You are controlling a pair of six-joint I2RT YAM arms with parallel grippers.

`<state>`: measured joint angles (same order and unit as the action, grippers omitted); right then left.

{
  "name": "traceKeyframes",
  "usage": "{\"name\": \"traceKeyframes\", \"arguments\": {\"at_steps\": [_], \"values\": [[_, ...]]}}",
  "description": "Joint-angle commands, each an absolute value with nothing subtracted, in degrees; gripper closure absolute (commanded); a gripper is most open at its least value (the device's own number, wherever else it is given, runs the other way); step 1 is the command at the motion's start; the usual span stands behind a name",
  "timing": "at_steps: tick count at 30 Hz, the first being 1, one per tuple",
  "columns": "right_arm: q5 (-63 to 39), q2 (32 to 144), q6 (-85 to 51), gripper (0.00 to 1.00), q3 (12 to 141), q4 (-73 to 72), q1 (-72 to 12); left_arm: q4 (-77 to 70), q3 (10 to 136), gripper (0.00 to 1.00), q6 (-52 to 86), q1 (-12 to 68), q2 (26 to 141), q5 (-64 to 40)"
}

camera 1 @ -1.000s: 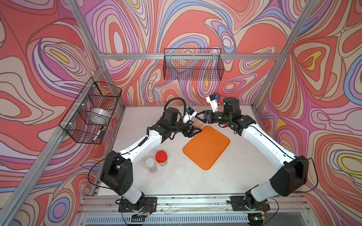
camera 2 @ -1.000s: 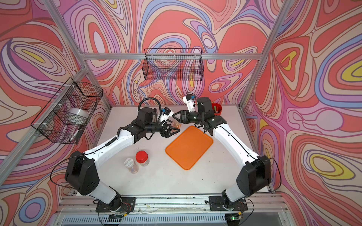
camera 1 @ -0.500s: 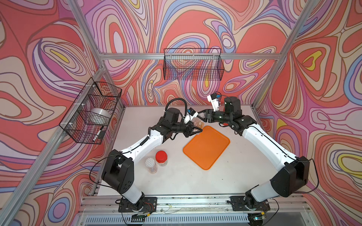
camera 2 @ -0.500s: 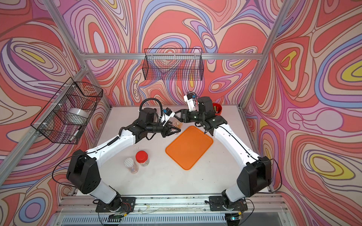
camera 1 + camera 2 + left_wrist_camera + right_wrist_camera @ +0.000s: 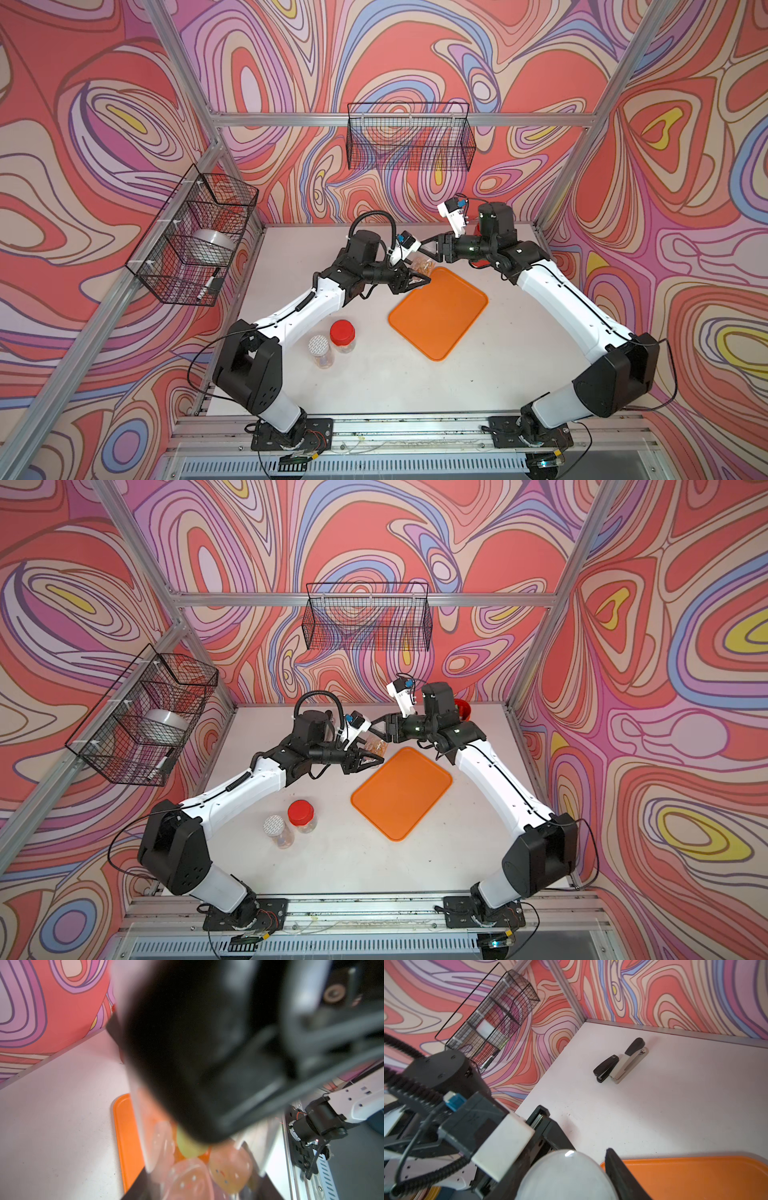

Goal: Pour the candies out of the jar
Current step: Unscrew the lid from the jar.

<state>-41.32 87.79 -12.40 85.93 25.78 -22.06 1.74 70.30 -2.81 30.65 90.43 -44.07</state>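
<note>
Clear plastic jar point(image 5: 424, 264) of round orange candies point(image 5: 228, 1167) was clamped between left claw point(image 5: 420, 276) and right claw point(image 5: 426, 255), both closed on it, over the far corner of the orange plastic tray point(image 5: 440, 320). Other things stood on the worktop point(image 5: 374, 386) around.

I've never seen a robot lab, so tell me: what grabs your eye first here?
The left arm and right arm meet near the back wall, both holding a clear jar of candies at the orange tray's far corner. Swirly red-and-purple wallpaper surrounds everything; a red-lidded jar and a white-lidded jar stand beside the left arm.
</note>
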Motion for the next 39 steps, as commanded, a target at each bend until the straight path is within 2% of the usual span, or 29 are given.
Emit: {"name": "traceKeyframes", "arguments": {"at_steps": [1,6,8,11,14,19,23,30,39], "values": [[-58.0,88.1,-1.1,0.74,89.7,31.3,-22.0,0.0,69.1,1.0,-1.8,28.4,88.0,-49.4],[-57.2,88.4,-3.2,0.73,89.4,29.1,-21.1,0.6,68.6,1.0,-2.4,28.4,87.2,-48.2],[-53.8,88.8,-5.5,0.68,89.2,28.0,-21.1,0.8,68.6,1.0,-2.2,28.4,87.5,-47.4],[-46.7,88.6,-9.4,0.52,88.7,26.7,-21.1,1.5,68.9,1.0,-2.1,28.4,87.7,-45.5],[-42.1,87.9,-13.1,0.32,88.4,25.0,-21.0,1.6,68.9,1.0,-2.0,28.4,88.0,-43.7],[-30.7,85.4,-16.7,0.16,88.2,25.0,-21.1,1.5,68.8,1.0,-1.6,28.4,88.1,-41.2],[-24.6,83.6,-19.7,0.14,86.8,23.2,-21.0,2.3,69.3,1.0,-1.7,28.4,88.5,-39.2],[-26.2,84.8,-22.6,0.15,85.2,19.1,-22.5,6.2,71.5,1.0,-4.1,29.7,89.8,-35.5],[-24.5,86.6,-22.5,0.25,84.4,20.7,-24.8,6.6,72.1,1.0,-4.6,30.1,90.0,-34.9]]}}
